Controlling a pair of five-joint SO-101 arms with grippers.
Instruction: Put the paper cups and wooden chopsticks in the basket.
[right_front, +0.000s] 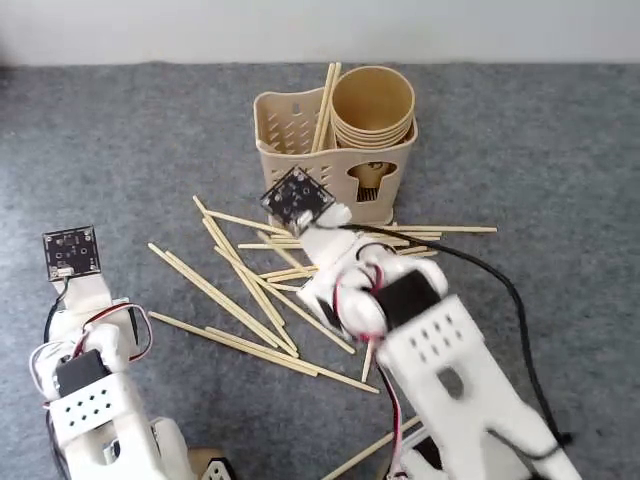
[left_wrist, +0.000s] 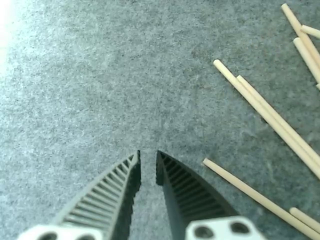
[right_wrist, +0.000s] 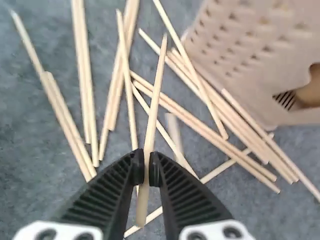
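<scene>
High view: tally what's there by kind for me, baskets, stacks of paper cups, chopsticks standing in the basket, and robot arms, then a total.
Basket: 1
Stack of paper cups: 1
Chopsticks standing in the basket: 2
Robot arms: 2, the left arm and the right arm
Total: 6

We see the basket (right_front: 300, 160) far across the table (right_front: 560, 150), paper cups (right_front: 372, 105) nested in its right compartment, upright chopsticks (right_front: 325, 100) just left of them, loose chopsticks (right_front: 240, 290) strewn in front, our right gripper (right_wrist: 145, 167) around a single chopstick (right_wrist: 155, 100) among those, our left gripper (left_wrist: 148, 167) well left.
</scene>
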